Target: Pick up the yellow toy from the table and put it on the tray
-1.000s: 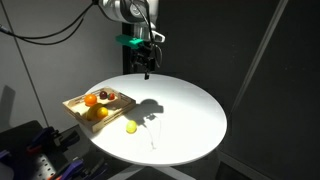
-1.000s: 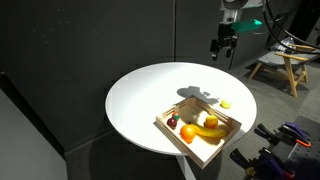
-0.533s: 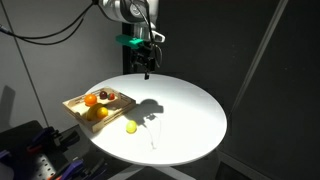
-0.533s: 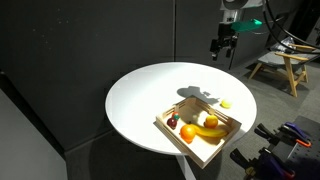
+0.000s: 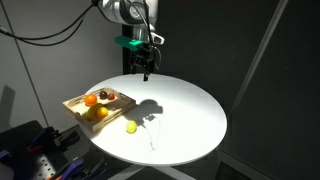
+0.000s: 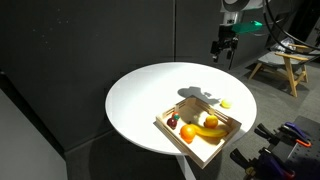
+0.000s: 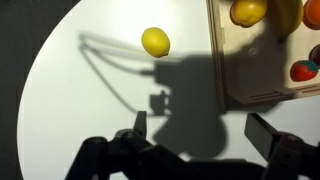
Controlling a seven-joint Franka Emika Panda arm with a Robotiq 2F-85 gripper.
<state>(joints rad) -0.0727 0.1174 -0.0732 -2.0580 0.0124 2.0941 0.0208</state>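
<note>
Hovers high over worktop [image 5: 185, 115], claw [image 7: 200, 130] spread wide and empty, likely lining up on yellow toy [image 7: 155, 41], wrist view's upper left, near tray [image 7: 240, 70].

The table [image 5: 185, 115] is bare over most of its round top, and descent from above is unobstructed there. The one obstacle is the tray [image 5: 111, 112], set against one edge of the table; its low walls and the toys [image 6: 188, 134] inside it stand above the surface. The yellow toy [image 5: 130, 128] lies just beside the tray, not touching it, with open tabletop on its other sides. The gripper [image 5: 146, 74] hangs high near the tray with its jaws spread, and the air beneath it is clear.
</note>
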